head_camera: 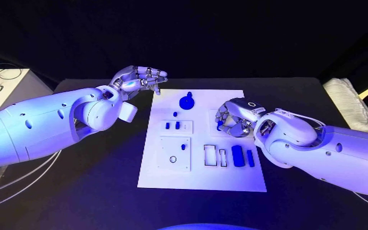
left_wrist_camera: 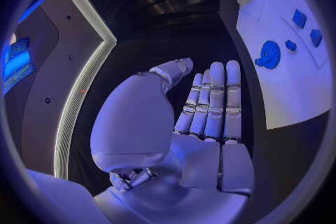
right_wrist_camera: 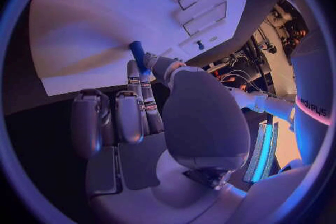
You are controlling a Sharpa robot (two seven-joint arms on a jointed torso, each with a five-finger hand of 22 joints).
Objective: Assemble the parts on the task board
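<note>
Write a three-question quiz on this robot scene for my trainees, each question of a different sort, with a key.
1. True or false: the left hand holds a blue part.
2. What does the right hand pinch?
A. a small blue part
B. a white cable
C. nothing
3. Fill in: the round blue part lies near the far end of the white ____.

Key:
1. False; its fingers lie straight and bare in the left wrist view, beside the task board.
2. A
3. task board
</note>
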